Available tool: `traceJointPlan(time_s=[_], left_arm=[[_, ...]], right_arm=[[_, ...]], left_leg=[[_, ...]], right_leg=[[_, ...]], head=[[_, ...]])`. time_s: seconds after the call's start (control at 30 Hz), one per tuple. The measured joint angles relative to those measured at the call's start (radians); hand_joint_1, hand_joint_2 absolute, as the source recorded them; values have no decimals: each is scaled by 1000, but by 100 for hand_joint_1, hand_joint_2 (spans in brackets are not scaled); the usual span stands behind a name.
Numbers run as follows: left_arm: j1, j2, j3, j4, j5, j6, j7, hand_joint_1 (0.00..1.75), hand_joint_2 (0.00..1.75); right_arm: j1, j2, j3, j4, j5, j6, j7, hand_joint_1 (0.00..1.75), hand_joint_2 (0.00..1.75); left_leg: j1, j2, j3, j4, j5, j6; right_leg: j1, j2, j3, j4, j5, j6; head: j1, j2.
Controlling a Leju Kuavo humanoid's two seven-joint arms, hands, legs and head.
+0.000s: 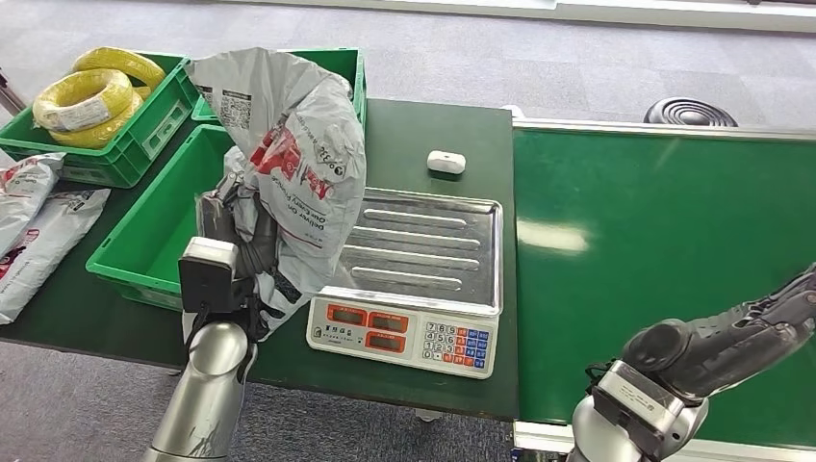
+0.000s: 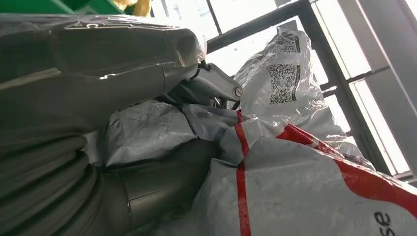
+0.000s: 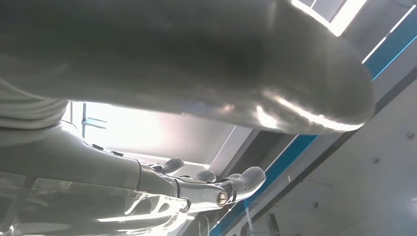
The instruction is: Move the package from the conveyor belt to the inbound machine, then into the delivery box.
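A dark green bench point(image 1: 423, 144) fills the middle of the head view, standing on a grey carpeted floor point(image 1: 577, 67). On the near part of the bench sits the inbound machine point(image 1: 423, 279), a weighing scale with a ribbed steel tray and a white front panel carrying orange displays and a keypad. Behind the scale a small white object point(image 1: 446, 162) lies alone on the bench top. To the right, just beside the bench, runs the conveyor belt point(image 1: 664, 250), a broad glossy green surface with a pale metal rim along its far edge; a dark round ribbed thing point(image 1: 690, 113) stands on the floor beyond it.

The left robot hand point(image 1: 231, 226) grips the package point(image 1: 293, 164), a crumpled grey plastic mailer with red bands and a printed code. The package is lifted off the surfaces, hanging over the left edge of the scale tray and the rim of the delivery box point(image 1: 154, 231), a green crate at the bench's left. In the left wrist view the thumb and fingers point(image 2: 216, 86) close into the folds of the mailer point(image 2: 305, 167), with window frames behind.

A second green crate point(image 1: 125, 144) further back holds coils of yellow cable point(image 1: 87, 101). More grey mailers point(image 1: 34, 231) lie at the bench's far left.

The right robot hand point(image 1: 760, 327) hovers over the conveyor belt holding nothing, its fingers point(image 3: 236, 179) extended and apart.
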Motion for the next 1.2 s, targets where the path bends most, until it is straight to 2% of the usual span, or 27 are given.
traceJointPlan(time_s=[0.2,0.4,0.53,0.57,0.6,0.7,0.73,0.93,1.2], left_arm=[[-97,10,44,1,-71,74,91,143,175],[-166,22,79,29,-87,92,114,146,175],[-219,32,103,78,-144,153,163,143,175],[-245,37,113,107,-166,171,180,138,175],[-277,44,125,144,-185,186,193,119,175],[-370,63,157,277,-217,210,205,20,175],[-391,66,164,316,-220,214,200,3,175],[-464,69,189,530,-212,221,164,0,175],[-500,68,197,670,-202,220,157,0,175]], right_arm=[[0,0,6,12,-12,0,0,0,0],[-1,0,9,25,-13,0,0,0,0],[-1,0,13,34,-21,0,0,0,0],[-1,0,15,37,-24,0,0,0,0],[-1,0,17,40,-26,0,0,0,0],[-1,0,25,48,-29,0,0,0,0],[-1,0,27,50,-29,0,0,0,0],[-1,0,32,56,-29,0,0,0,0],[-3,0,32,62,-26,0,0,0,0]], left_leg=[[0,0,0,0,0,0],[0,0,0,0,0,0],[0,0,-1,0,1,0],[0,0,-1,0,1,0],[0,0,-1,0,1,0],[0,0,-1,0,1,-1],[0,0,-1,0,2,-1],[0,0,-1,0,2,-1],[0,0,-2,0,2,-1]], right_leg=[[0,0,0,0,0,0],[1,0,0,0,0,0],[0,0,-1,0,0,0],[0,0,-1,0,0,0],[0,0,-1,0,1,0],[1,0,-1,0,1,-1],[1,0,-1,0,1,-1],[1,0,-2,1,2,-1],[1,0,-2,0,2,-1]], head=[[0,0],[0,0],[0,0],[0,0],[0,0],[0,0],[0,0],[0,0],[0,0]])
